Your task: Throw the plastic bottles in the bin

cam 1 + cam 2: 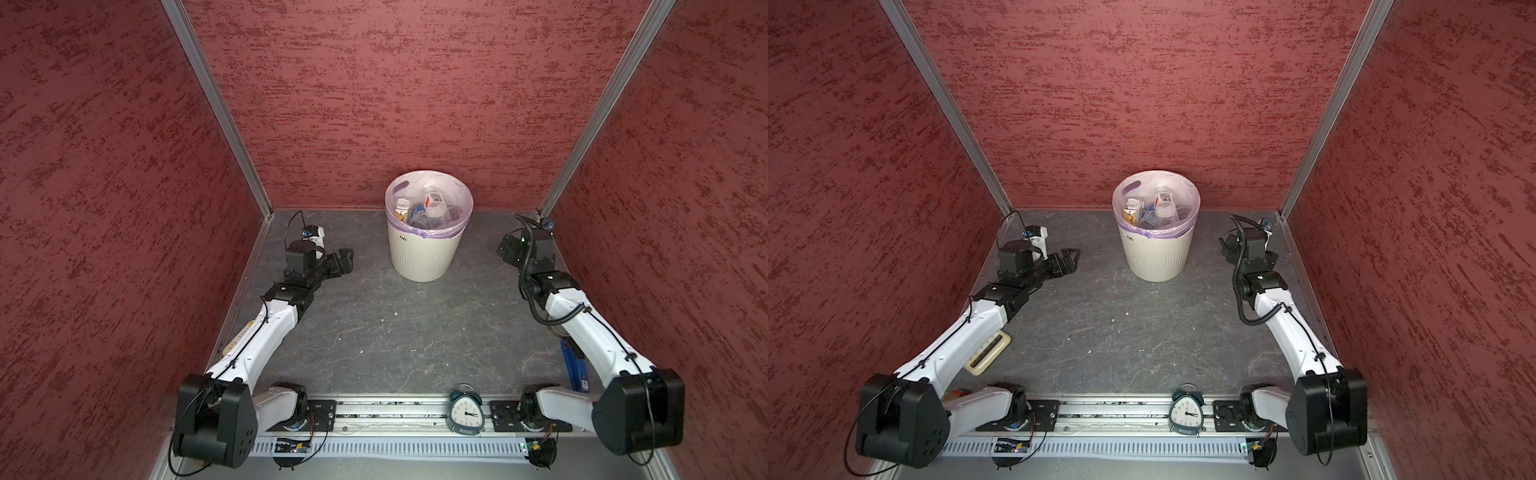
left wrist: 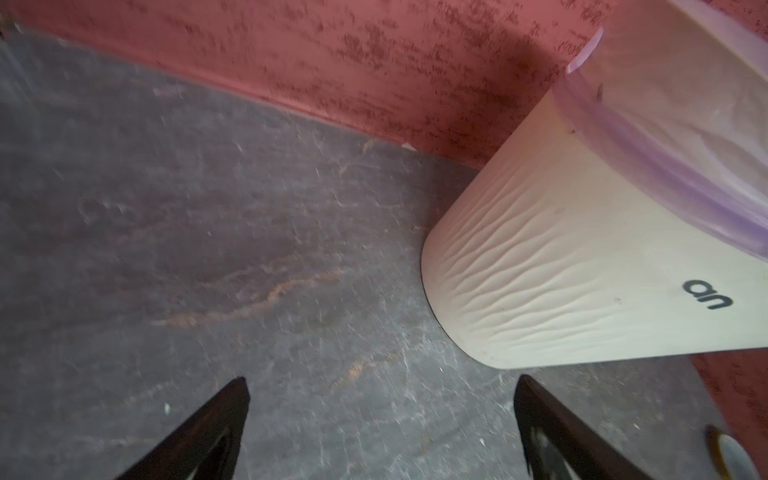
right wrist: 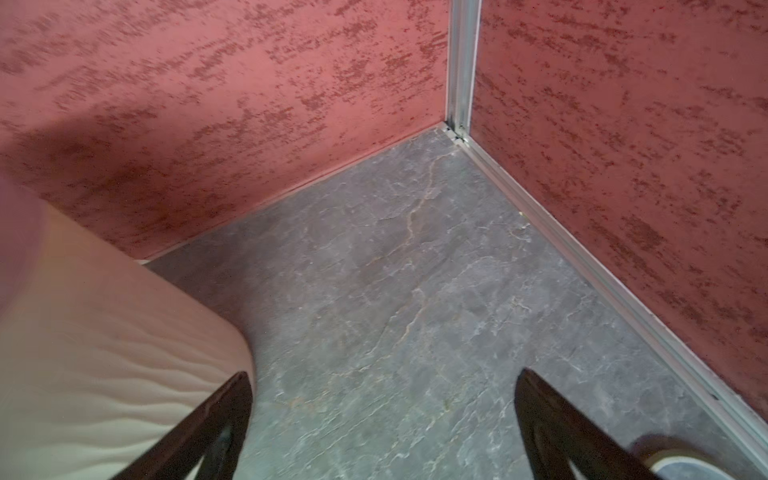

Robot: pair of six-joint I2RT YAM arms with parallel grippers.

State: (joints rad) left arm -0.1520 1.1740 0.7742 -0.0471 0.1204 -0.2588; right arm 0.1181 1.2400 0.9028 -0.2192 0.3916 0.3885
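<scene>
The bin is a cream ribbed wastebasket with a lilac liner, standing at the back middle of the grey table. Several clear plastic bottles lie inside it. My left gripper hovers well above the table to the left of the bin, open and empty; in the left wrist view its jaws stand wide over bare table with the bin just beyond one finger. My right gripper sits to the right of the bin, open and empty, the bin beside one finger.
A teal alarm clock stands on the front rail. A cream keypad lies under the left arm. A blue flat object lies under the right arm. Red walls close in the left, back and right sides.
</scene>
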